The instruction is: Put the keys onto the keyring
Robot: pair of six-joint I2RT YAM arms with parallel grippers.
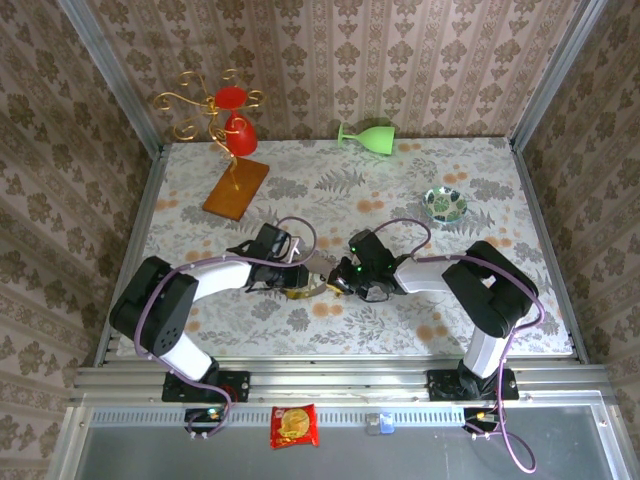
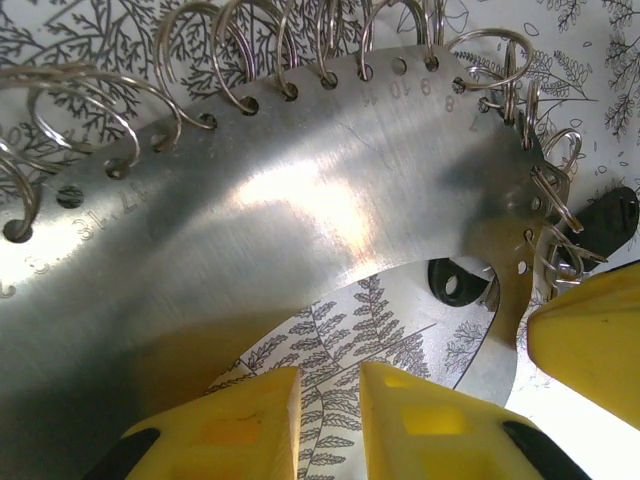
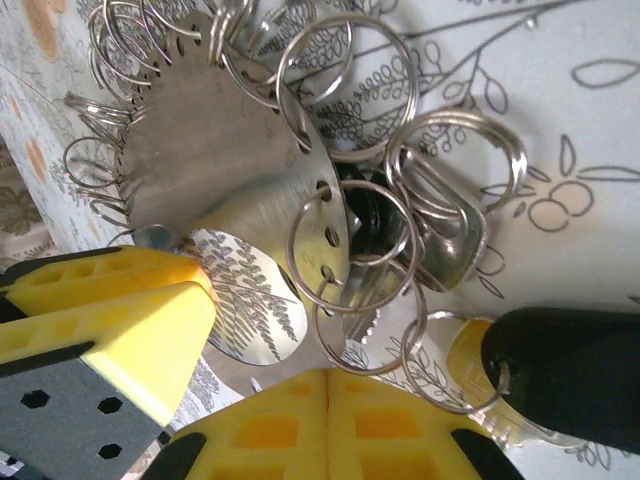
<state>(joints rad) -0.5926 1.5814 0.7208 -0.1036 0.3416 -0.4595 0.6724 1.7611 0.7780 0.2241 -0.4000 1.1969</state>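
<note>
The keyring is a wide flat metal hoop with several small split rings along its rim, lying mid-table between both arms. My left gripper sits at its near rim with the jaws slightly apart. Only tablecloth shows between the tips, and the hoop's flat band is in plain sight just beyond them. My right gripper is shut with nothing between its fingers, just short of a split ring. One key's black head sits among the rings. Another black head lies to the right. Both heads sit by the hoop's right side.
A green goblet lies on its side at the back. At back left stands a gold wire stand with a red glass on a wooden base. A small patterned dish sits at right. A snack packet lies below the table edge.
</note>
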